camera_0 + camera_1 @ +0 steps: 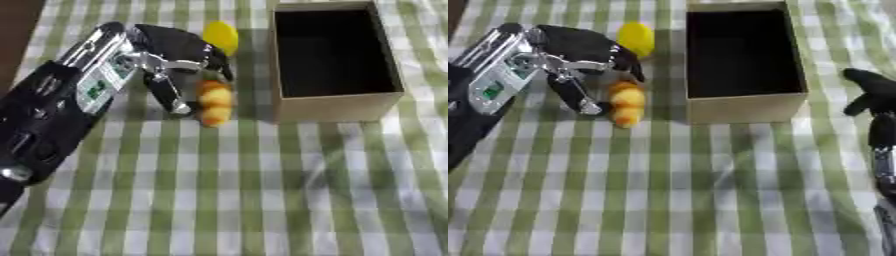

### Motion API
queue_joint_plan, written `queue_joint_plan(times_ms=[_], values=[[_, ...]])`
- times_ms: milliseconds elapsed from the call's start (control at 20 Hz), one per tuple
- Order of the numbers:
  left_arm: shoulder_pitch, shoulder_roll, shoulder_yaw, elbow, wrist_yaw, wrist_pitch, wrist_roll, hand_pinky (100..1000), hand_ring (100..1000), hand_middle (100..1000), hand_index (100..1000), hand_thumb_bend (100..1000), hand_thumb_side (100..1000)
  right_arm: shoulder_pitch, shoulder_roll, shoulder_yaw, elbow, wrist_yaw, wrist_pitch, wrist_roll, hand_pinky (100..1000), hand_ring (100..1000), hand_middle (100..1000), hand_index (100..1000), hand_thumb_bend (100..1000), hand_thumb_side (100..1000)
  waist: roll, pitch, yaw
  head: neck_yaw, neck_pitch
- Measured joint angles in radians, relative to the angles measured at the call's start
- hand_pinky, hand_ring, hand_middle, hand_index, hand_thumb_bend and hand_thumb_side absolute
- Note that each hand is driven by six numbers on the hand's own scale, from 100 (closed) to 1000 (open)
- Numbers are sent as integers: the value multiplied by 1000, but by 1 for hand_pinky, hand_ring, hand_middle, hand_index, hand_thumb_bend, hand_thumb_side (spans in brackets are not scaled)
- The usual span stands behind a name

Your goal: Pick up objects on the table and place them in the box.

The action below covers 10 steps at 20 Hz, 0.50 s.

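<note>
An open cardboard box (337, 106) with a dark inside stands at the back right of a green and white checked cloth. A lumpy orange and yellow object (214, 102) lies just left of the box. A smooth yellow object (221, 36) lies further back. My left hand (175, 45) reaches in from the left and hangs over the lumpy object. Its thumb (171, 97) points down on the object's left and its fingers (220, 64) curve over the far end, not closed on it. My right hand (870, 85) hangs still in the air at the right edge, beside the box.
My black and silver left forearm (52, 110) lies across the left side of the checked cloth (262, 190). A dark strip of floor or table edge (16, 30) shows at the far left.
</note>
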<state>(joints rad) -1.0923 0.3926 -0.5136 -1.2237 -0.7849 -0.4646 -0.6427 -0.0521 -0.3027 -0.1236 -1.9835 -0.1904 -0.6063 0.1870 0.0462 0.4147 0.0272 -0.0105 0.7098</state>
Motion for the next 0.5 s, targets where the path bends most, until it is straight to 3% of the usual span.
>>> queue_joint_plan(times_ms=[250,500], values=[[2,-10,8,17,2,-15,15,728,755,693,773,100,167,0,1,2,0,0,8,8,938,830,468,747,100,526,-3,2,0,0,0],[4,-2,19,-42,37,-9,43,677,697,641,720,103,146,9,1,2,0,0,11,11,939,830,466,747,100,526,-3,2,4,0,0]])
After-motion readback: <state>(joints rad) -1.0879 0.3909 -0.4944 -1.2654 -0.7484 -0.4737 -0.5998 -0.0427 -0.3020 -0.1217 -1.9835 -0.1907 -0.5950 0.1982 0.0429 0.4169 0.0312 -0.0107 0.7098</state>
